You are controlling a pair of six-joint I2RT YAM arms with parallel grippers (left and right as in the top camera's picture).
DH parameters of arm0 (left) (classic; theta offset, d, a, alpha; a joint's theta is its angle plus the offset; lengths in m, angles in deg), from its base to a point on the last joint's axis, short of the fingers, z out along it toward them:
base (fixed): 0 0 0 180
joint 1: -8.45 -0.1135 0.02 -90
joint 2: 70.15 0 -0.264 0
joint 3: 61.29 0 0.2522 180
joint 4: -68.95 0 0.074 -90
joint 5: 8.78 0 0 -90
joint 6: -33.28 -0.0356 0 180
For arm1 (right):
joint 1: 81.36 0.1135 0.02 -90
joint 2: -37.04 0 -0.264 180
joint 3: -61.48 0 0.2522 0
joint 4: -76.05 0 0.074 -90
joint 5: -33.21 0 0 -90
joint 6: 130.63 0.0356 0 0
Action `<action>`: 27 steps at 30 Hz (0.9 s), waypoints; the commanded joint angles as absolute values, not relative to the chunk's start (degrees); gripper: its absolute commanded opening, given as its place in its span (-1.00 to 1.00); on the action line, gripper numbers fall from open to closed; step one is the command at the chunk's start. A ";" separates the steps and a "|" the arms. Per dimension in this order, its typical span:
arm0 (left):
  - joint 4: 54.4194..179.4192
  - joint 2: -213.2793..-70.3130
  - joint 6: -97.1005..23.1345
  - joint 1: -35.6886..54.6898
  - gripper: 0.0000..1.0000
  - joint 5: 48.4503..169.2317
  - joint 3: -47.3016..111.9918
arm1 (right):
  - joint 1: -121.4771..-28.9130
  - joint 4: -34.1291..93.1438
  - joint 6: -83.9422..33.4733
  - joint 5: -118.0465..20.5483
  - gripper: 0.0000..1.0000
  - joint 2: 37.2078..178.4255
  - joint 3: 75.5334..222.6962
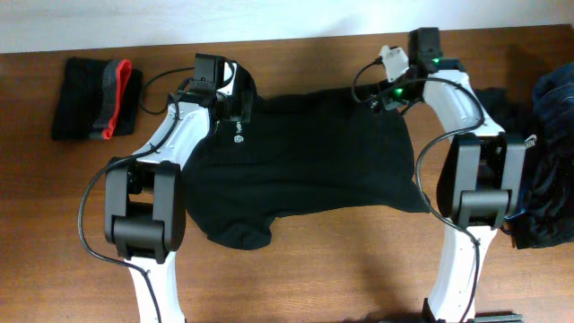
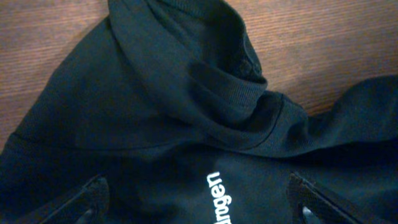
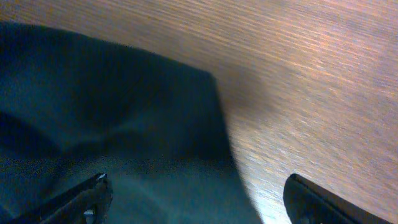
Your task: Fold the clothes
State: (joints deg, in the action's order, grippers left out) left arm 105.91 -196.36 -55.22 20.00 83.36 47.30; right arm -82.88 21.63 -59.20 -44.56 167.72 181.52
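Shirt: large black short-sleeved fabric shirt (image 1: 305, 161), spread across the middle of the brown wooden table (image 1: 341, 269), rumpled, one sleeve trailing toward the near left.
Logo: small white lettering (image 2: 222, 199) on the chest, at the shirt's far-left part.
Far sleeve: black fabric (image 2: 230, 87), bunched and folded over, just beyond the lettering.
Left fingers: left fingers (image 2: 87, 199) spread wide apart above the chest fabric, one on each side of the lettering, gripping nothing.
Right fingers: right fingers (image 3: 317, 202) also wide apart at the shirt's far-right corner, one over black cloth, the other over bare wood; nothing gripped.
Far left: folded black, grey and red garment (image 1: 97, 97), well apart from the shirt.
Right edge: heap of dark blue and black clothes (image 1: 552, 161), partly behind the right arm.
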 commanded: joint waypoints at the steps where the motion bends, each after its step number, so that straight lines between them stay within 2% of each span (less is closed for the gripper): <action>1: 105.11 -196.91 -56.12 19.92 0.82 83.81 47.27 | -80.93 23.25 -60.36 -43.78 0.85 169.03 181.58; 7: 104.17 -197.04 -56.14 20.02 0.80 83.77 47.23 | -79.97 26.37 -59.66 -47.82 0.71 169.33 181.58; 10: 103.88 -198.02 -56.14 19.92 0.58 83.49 47.23 | -79.97 26.35 -57.87 -49.11 0.65 169.55 181.58; 13: 102.00 -200.12 -56.12 19.92 0.54 83.55 47.23 | -79.97 26.83 -56.66 -49.81 0.65 169.64 181.58; 17: 101.59 -201.80 -56.12 19.92 0.35 83.53 47.23 | -79.97 27.16 -56.64 -49.79 0.63 169.64 181.58; 24: 99.88 -202.42 -56.32 19.89 0.32 82.46 47.23 | -79.82 27.31 -56.18 -49.79 0.44 169.92 181.19; 27: 99.88 -202.50 -56.34 19.89 0.32 82.44 47.23 | -79.86 27.20 -56.18 -49.77 0.28 170.67 181.19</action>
